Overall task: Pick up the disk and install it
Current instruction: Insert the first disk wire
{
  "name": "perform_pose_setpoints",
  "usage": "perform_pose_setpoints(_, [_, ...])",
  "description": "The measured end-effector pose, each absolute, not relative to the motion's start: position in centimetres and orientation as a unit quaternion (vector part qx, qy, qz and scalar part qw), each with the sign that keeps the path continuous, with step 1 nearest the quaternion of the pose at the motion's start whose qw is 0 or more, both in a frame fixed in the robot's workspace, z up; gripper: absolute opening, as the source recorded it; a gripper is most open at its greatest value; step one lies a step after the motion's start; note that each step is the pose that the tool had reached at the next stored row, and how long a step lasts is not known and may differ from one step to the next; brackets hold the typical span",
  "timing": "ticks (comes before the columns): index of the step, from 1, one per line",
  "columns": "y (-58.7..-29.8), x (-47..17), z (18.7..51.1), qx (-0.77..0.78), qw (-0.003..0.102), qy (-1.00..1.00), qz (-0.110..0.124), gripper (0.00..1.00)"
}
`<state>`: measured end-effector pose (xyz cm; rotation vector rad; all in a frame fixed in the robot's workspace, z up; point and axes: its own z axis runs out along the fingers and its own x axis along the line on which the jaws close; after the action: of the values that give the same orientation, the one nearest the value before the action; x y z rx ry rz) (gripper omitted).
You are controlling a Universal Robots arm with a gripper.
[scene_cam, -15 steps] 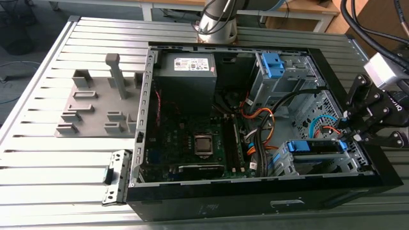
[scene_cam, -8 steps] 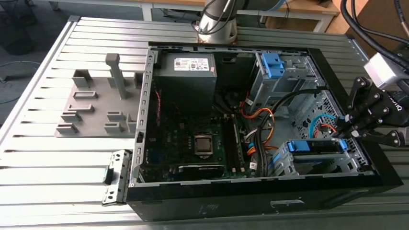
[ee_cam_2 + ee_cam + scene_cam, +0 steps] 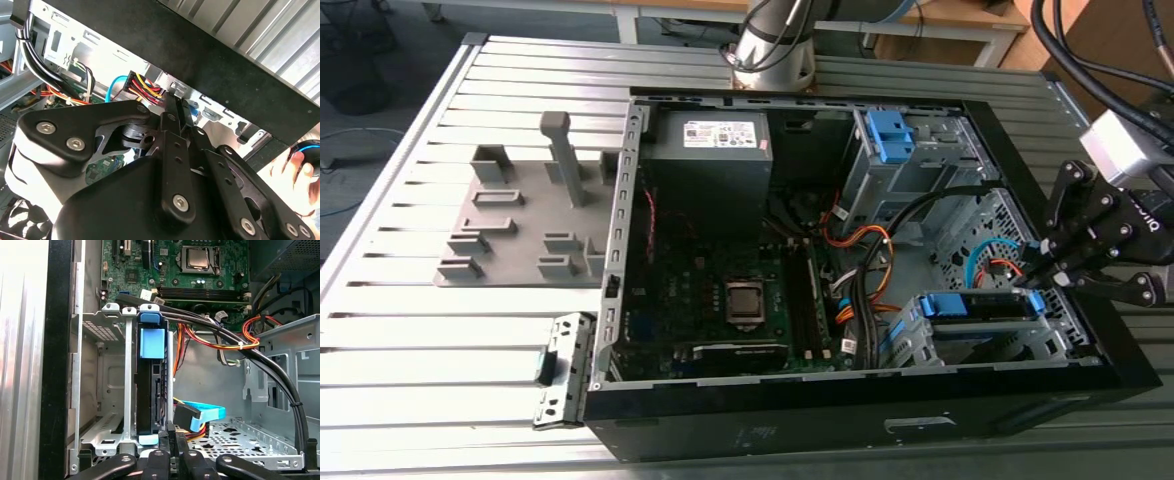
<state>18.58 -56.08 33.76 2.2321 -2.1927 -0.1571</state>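
**A:** Where's the disk?

**B:** The disk [image 3: 974, 306] sits in the metal cage [image 3: 1041, 345] in a corner of the open computer case [image 3: 854, 425], at the exterior view's right. In the first wrist view it stands on edge between the cage's rails, with its blue frame capping both ends.

**A:** And the tool?

**B:** The tool [image 3: 1038, 274] hangs over that same corner, with its tips down at the end of the blue frame. I cannot tell whether they touch it or are just off it. In both wrist views the fingers [image 3: 171, 432] lie pressed together, clenched on nothing.

**A:** What's crowding it?

**B:** Cables, mostly. A black cable bundle [image 3: 250, 352] arcs across above the cage. A flat blue cable [image 3: 212, 412] with a black plug lies just beside the near end of the disk. In the second wrist view a bunch of red, yellow and black wires [image 3: 147, 85] runs close past the fingertips.

**A:** The rest of the case?

**B:** A green board [image 3: 720, 290] covers the floor of the case. A grey box [image 3: 711, 165] with a small white label stands against the far wall. A bare blue bracket [image 3: 890, 135] sits in the bay beside the box, well apart from the disk.

**A:** And outside the case?

**B:** The case lies on its side on a ribbed metal tabletop [image 3: 454, 330]. A grey block with posts [image 3: 520, 230] rests on the tabletop at the exterior view's left, just beside the case wall.
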Motion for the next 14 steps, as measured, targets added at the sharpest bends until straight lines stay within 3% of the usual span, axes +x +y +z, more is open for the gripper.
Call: perform_pose_setpoints(14, [-55.99,17.7,34.32,0.712,0.003,-0.7,-0.051,0.16])
